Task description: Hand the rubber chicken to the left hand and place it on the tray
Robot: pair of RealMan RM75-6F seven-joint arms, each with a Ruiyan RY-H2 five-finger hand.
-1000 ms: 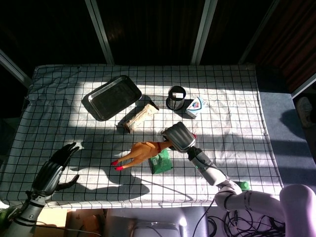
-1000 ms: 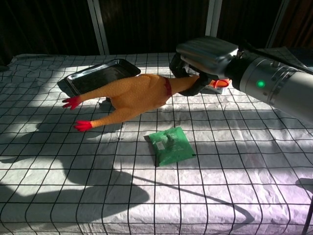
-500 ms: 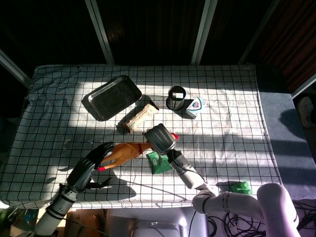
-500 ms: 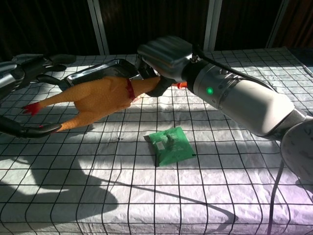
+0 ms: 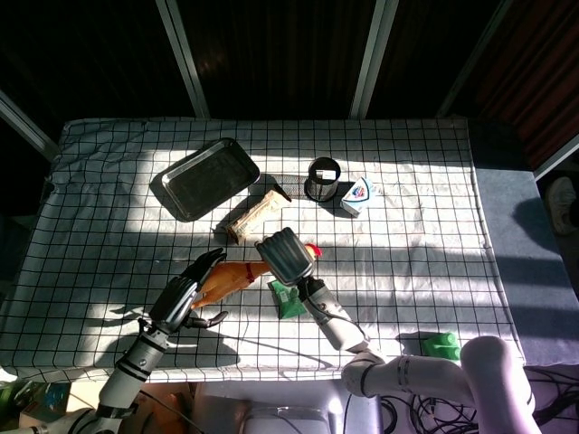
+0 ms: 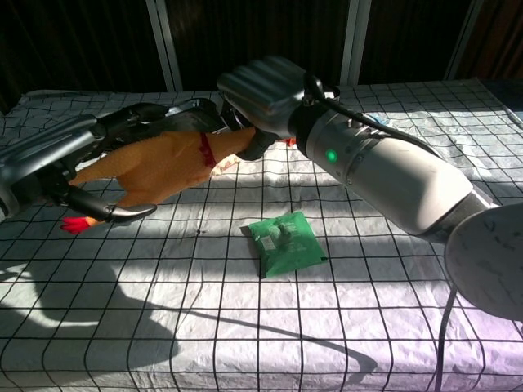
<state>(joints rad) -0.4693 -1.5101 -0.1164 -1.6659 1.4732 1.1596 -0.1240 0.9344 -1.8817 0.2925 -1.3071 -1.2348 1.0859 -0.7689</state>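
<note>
The orange rubber chicken (image 5: pixel 231 276) (image 6: pixel 159 162) hangs above the checked cloth in the middle front, its red feet (image 6: pixel 79 224) pointing left. My right hand (image 5: pixel 288 256) (image 6: pixel 263 88) grips it at the neck end, by the red collar. My left hand (image 5: pixel 185 296) (image 6: pixel 98 151) has come in around the chicken's body with its fingers spread, some over the top and the thumb (image 6: pixel 122 213) underneath; whether they press on it I cannot tell. The dark metal tray (image 5: pixel 204 178) lies empty at the back left, largely hidden in the chest view.
A green packet (image 5: pixel 289 298) (image 6: pixel 284 242) lies flat under the right forearm. A brown box (image 5: pixel 256 217), a black mesh cup (image 5: pixel 323 179) and a white-blue packet (image 5: pixel 358 196) stand behind the hands. A green object (image 5: pixel 441 344) sits at the front right edge.
My right hand has carried the chicken leftward. My left hand has moved in from the front left corner until its fingers surround the chicken's body.
</note>
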